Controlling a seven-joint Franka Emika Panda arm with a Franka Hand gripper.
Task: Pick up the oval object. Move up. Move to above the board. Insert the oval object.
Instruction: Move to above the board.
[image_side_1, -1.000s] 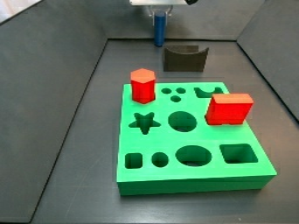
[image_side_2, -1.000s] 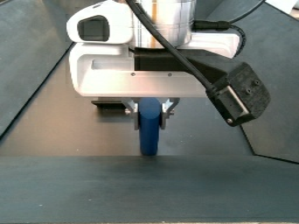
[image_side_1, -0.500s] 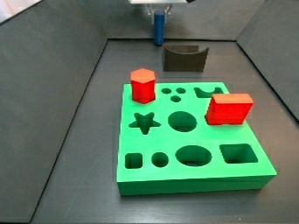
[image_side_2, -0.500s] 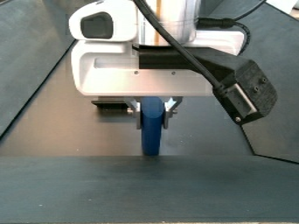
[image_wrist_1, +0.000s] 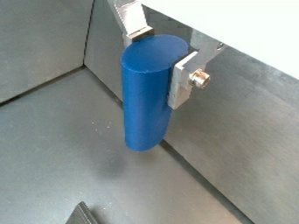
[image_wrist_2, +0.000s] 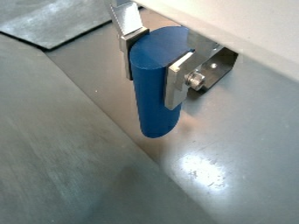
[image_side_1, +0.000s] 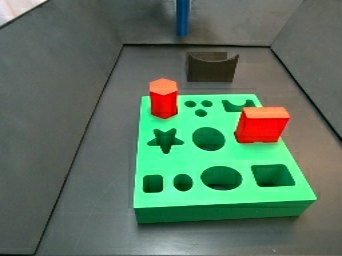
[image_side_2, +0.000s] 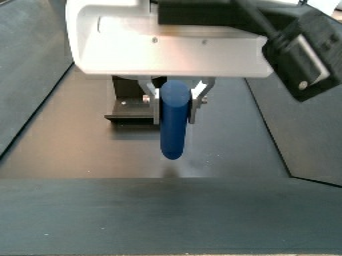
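Observation:
My gripper is shut on the oval object, a smooth blue peg that hangs upright between the silver fingers, clear of the dark floor. It shows in both wrist views. In a side view only the peg's lower end shows at the top edge, high above the small dark holder. In a side view the peg hangs under the white gripper body. The green board with shaped holes lies on the floor, nearer the front than the peg.
A red hexagonal prism and a red rectangular block stand on the board. The dark grey holder sits at the back, also seen behind the peg. Grey walls enclose the floor.
The gripper has risen with the blue peg; in one side view the gripper body has left the top edge and only the peg's lower end shows.

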